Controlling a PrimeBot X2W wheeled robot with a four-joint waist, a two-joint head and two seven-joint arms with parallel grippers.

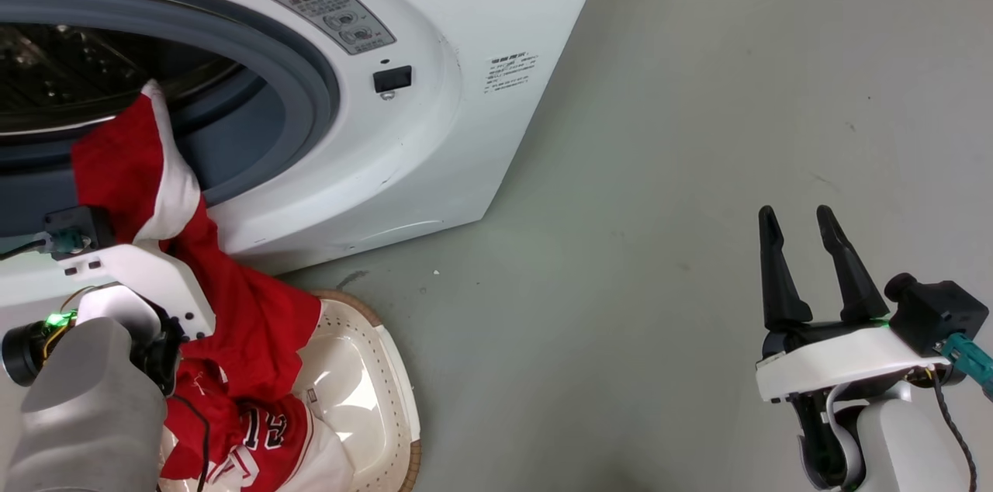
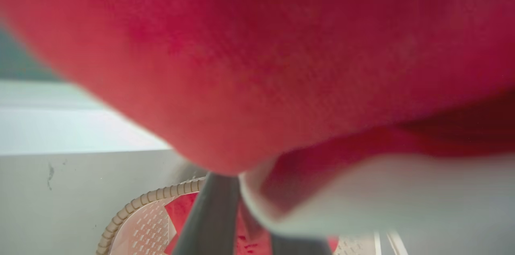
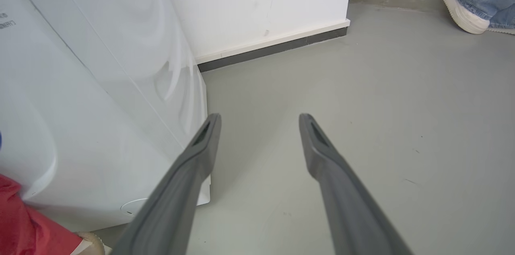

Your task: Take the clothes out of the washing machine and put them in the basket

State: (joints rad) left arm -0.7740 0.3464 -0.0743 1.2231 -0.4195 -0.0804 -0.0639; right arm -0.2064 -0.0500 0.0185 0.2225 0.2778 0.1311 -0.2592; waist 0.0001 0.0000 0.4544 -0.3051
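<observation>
The clothes (image 1: 233,321), a red garment with white panels, trail from the washing machine's (image 1: 434,127) grey-ringed porthole down into the basket (image 1: 396,391) on the floor at lower left. One end still lies over the porthole lip. My left gripper (image 1: 167,368) points down over the basket, its fingers buried in the cloth. In the left wrist view red fabric (image 2: 257,66) drapes right over the lens, the two fingers (image 2: 211,214) stand close together with cloth between them, and the basket rim (image 2: 136,202) shows below. My right gripper (image 1: 807,244) is open and holds nothing, over bare floor.
Grey floor (image 1: 659,205) stretches right of the washer. In the right wrist view the washer's side (image 3: 100,106) is on the left, a white wall with dark skirting (image 3: 273,46) lies beyond, and a person's shoe (image 3: 462,15) stands at the far right.
</observation>
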